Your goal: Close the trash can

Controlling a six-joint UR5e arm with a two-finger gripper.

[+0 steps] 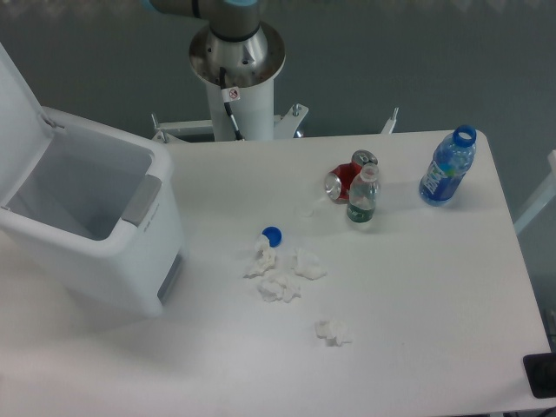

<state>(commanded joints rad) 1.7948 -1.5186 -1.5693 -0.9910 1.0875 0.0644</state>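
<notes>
The trash can (pixel 104 252) is a large white boxy bin standing on the left part of the table. Its flat lid (pixel 17 113) is swung up and back at the far left, so the inside shows and looks empty. A grey latch strip (pixel 142 200) runs along the rim facing the table's middle. Only the arm's base column (pixel 234 69) shows at the top of the view. The gripper is out of view.
Crumpled white tissues (pixel 280 274) and a blue bottle cap (pixel 273 234) lie mid-table, with one more tissue (pixel 332 331) nearer the front. A crushed red can (pixel 345 181), a small clear bottle (pixel 362 197) and a blue bottle (pixel 447 167) stand at the back right.
</notes>
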